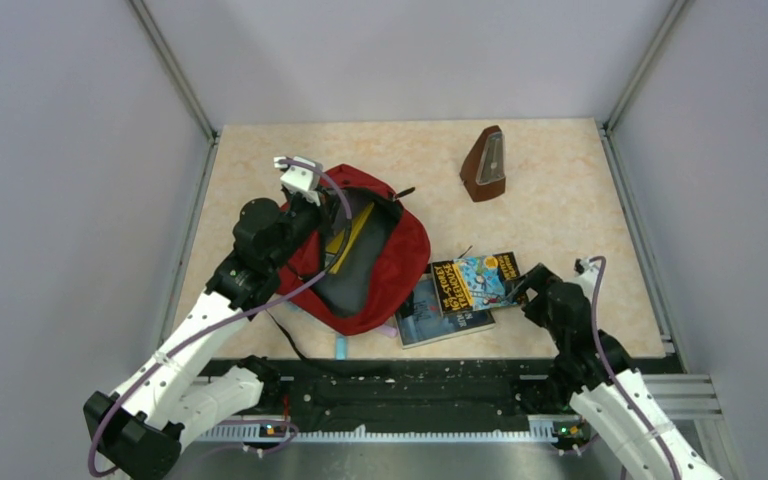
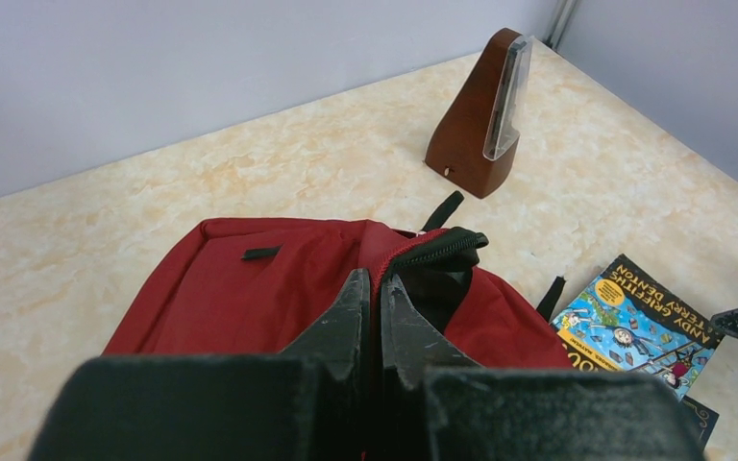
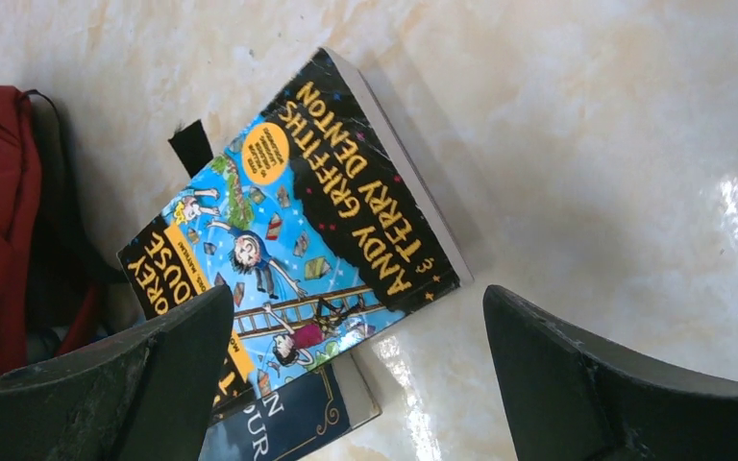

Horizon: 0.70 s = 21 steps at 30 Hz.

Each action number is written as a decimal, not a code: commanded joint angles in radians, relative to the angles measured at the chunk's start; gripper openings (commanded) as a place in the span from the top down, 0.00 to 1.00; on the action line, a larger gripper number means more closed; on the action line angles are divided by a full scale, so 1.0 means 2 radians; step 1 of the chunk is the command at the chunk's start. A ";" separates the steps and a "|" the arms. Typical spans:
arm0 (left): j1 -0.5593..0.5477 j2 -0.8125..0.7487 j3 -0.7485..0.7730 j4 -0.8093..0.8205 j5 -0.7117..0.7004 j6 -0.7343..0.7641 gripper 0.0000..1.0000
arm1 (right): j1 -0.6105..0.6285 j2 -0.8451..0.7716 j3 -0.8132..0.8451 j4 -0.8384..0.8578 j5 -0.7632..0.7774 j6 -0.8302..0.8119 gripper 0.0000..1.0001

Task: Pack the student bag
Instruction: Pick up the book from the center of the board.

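Observation:
The red student bag (image 1: pixel 395 262) lies open in the middle of the table, its dark inside showing a yellow item (image 1: pixel 351 238). My left gripper (image 1: pixel 318 212) is shut on the red zipper edge of the bag's opening (image 2: pixel 413 252), the fingertips (image 2: pixel 357 293) pinching the fabric. A colourful book (image 1: pixel 475 282) lies on a dark blue book (image 1: pixel 430 318) right of the bag. My right gripper (image 1: pixel 522 288) is open and empty, low over the colourful book's right corner (image 3: pixel 298 211). One finger is above the cover and the other above bare table.
A brown pyramid-shaped metronome (image 1: pixel 485 165) stands at the back right, also in the left wrist view (image 2: pixel 476 120). Black bag straps trail toward the near edge (image 1: pixel 285 335). Grey walls enclose the table on three sides.

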<state>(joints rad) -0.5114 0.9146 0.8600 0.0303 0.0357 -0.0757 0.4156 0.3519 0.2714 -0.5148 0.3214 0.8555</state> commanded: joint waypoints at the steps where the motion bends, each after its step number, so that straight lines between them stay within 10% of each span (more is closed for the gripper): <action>1: 0.000 0.002 0.004 0.028 0.003 0.001 1.00 | -0.005 -0.058 -0.044 -0.022 -0.015 0.102 0.01; 21: 0.000 -0.009 0.004 0.029 0.004 0.001 1.00 | -0.005 -0.090 -0.171 0.096 -0.039 0.283 0.16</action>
<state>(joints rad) -0.5114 0.9245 0.8600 0.0303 0.0402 -0.0765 0.4145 0.1429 0.0505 -0.3862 0.2459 1.3506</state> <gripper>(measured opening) 0.036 0.849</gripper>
